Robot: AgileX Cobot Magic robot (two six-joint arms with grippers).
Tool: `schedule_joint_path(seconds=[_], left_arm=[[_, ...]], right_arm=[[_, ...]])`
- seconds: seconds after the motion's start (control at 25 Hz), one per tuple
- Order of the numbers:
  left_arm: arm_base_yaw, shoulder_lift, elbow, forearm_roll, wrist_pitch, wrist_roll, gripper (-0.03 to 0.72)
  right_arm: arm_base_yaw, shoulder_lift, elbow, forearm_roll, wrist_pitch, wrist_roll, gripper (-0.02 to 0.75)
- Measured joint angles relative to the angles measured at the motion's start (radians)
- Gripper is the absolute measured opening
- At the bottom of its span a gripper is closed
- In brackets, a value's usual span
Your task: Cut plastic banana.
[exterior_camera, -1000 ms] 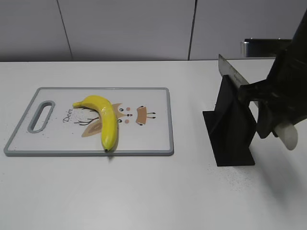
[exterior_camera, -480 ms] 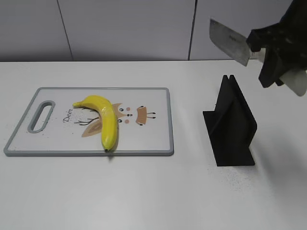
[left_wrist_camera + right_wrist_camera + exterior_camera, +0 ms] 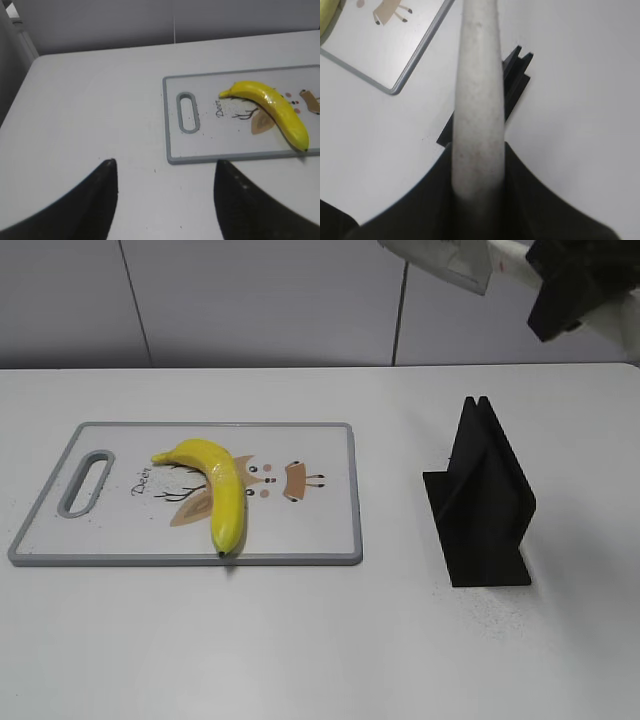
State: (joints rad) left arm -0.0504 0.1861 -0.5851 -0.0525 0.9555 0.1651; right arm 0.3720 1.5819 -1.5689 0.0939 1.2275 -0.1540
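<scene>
The yellow plastic banana [image 3: 222,492] lies on the white cutting board [image 3: 320,530] with a grey rim, over a brown deer print; it also shows in the left wrist view [image 3: 275,106] on the board [image 3: 200,150]. My right gripper [image 3: 560,285] is high at the top right, shut on a knife whose blade [image 3: 440,260] points left at the frame's top. In the right wrist view its pale handle [image 3: 477,100] runs up between the jaws [image 3: 477,170]. My left gripper [image 3: 165,175] is open and empty above bare table, left of the board.
A black knife stand [image 3: 485,505] stands empty on the white table right of the board; it also shows in the right wrist view [image 3: 515,75] below the knife. A grey wall runs behind the table.
My right gripper has lifted the knife out of the black stand and raised it up to the top of the view. The banana and board have not moved.
</scene>
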Motion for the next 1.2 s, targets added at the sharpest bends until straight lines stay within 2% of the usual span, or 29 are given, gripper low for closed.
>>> schedule_joint_path(seconds=[0.32,0.52,0.8,1.0,1.2], left_arm=[[0.0,0.371,-0.165,-0.01,-0.149,0.162,0.574],[-0.007,0.608,-0.305,-0.114,-0.175,0.343,0.573],[-0.09,0.923,-0.556,-0.194,-0.122,0.568,0.573],[-0.117,1.12,-0.726,-0.31,-0.005,0.817,0.573],[-0.117,1.276,-0.872,-0.435,0.075,1.086,0.573]], right_arm=[[0.0,0.163,-0.19,-0.001,0.0,-0.173,0.161],[0.0,0.24,-0.252,0.038,0.0,-0.298,0.161],[0.0,0.324,-0.313,0.147,-0.001,-0.605,0.161],[0.012,0.381,-0.338,0.154,-0.001,-0.803,0.161],[0.023,0.437,-0.365,0.228,-0.002,-0.97,0.161]])
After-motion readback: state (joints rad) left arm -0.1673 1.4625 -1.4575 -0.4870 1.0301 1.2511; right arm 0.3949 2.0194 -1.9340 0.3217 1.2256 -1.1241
